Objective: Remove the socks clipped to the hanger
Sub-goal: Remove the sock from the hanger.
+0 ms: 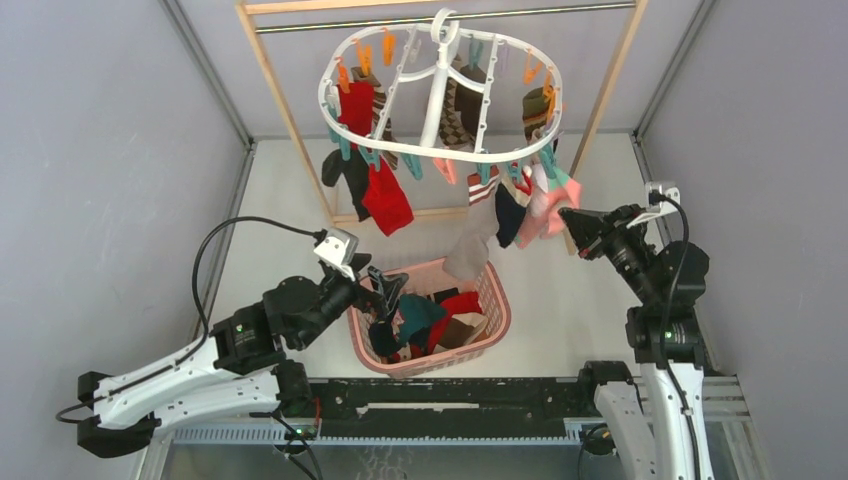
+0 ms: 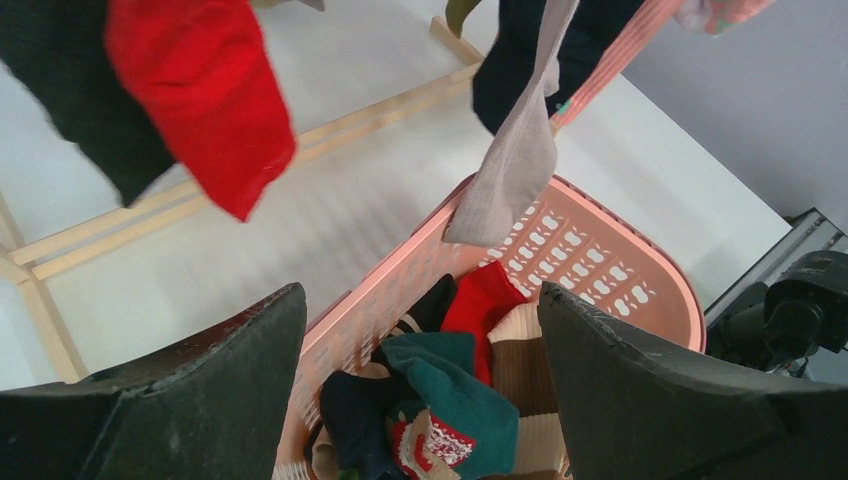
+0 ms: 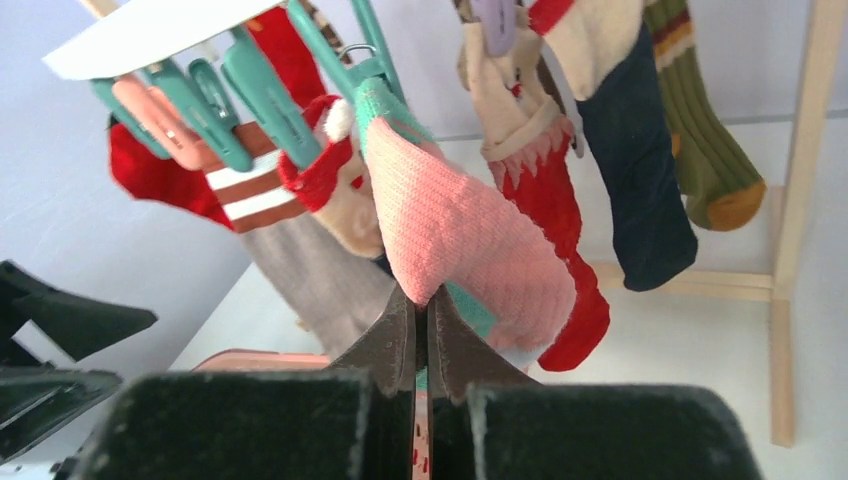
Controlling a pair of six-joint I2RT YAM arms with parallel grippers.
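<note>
The white oval hanger point(image 1: 330, 92) hangs from a rail with several socks clipped round its rim. My right gripper point(image 1: 573, 222) point(image 3: 424, 298) is shut on the lower edge of a pink sock point(image 1: 546, 208) point(image 3: 470, 235), which a teal clip point(image 3: 372, 82) still holds at its top. Beside it hang a red-and-cream sock point(image 3: 545, 190), a navy sock point(image 3: 635, 170) and an olive striped one point(image 3: 705, 140). My left gripper point(image 1: 386, 290) point(image 2: 420, 295) stands open over the basket with nothing between its fingers. A red sock point(image 1: 386, 197) point(image 2: 200, 90) hangs on the hanger's left side.
A pink lattice basket point(image 1: 497, 300) point(image 2: 610, 235) on the floor holds several loose socks. A grey sock point(image 1: 467, 255) point(image 2: 512, 165) dangles down to its rim. The wooden frame point(image 1: 283, 105) carrying the rail stands around the hanger. Grey walls close in both sides.
</note>
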